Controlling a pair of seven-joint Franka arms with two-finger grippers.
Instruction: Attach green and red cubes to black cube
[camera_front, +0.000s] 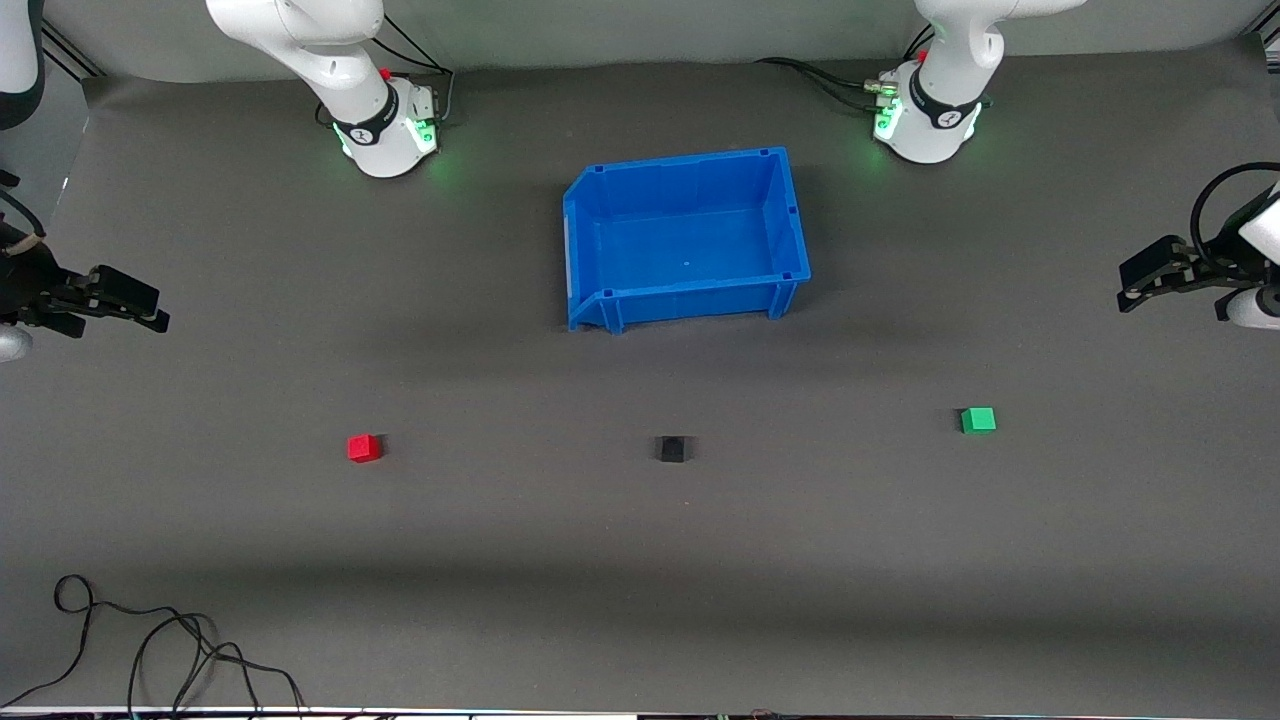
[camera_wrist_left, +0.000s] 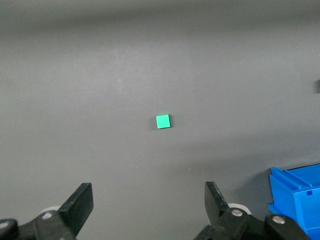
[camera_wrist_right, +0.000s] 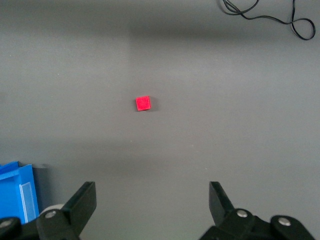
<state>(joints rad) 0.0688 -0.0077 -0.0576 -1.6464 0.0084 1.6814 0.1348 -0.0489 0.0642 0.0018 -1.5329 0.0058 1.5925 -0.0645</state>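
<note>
Starting at the right arm's end of the table: right gripper hangs up in the air over bare mat at that edge, fingers spread wide apart, nothing between them, arm waiting. Red cube sits flat on the mat toward that same end, well apart from the gripper and nearer the front camera than the blue bin; right wrist view has the red cube alone on bare mat with a corner of the bin at the frame edge. Loose black cable lies on the mat close to the front camera at that end. Black cube sits mid-table, nearer the front camera than the bin, roughly in line with the red cube and well apart from it. Bin is open-topped, empty, between the two arm bases. Green cube sits toward the left arm's end, well apart from the black cube, touching nothing; left wrist view shows it on bare mat. Left gripper hangs in the air over the mat at that edge, fingers spread wide, holding nothing, arm waiting too.
</note>
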